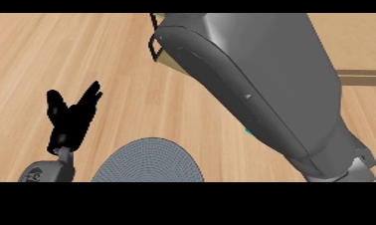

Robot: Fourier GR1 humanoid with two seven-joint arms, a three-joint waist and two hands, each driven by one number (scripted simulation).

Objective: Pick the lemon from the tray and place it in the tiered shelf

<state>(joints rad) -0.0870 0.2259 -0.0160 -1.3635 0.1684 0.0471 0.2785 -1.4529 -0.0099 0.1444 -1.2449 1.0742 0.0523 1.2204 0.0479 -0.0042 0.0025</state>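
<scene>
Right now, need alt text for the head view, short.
The robot's right forearm crosses the view from lower right to top centre, hiding much of the wooden counter; its hand does not show. The left hand rests open at the left, fingers up, beside a round grey tray at the lower edge. No lemon is visible.

Kitchen, by its wooden counter (73, 45).

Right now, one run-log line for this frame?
left hand open, resting lower left | right forearm crosses view, its hand unseen | lemon unseen | grey disc at bottom edge
</scene>
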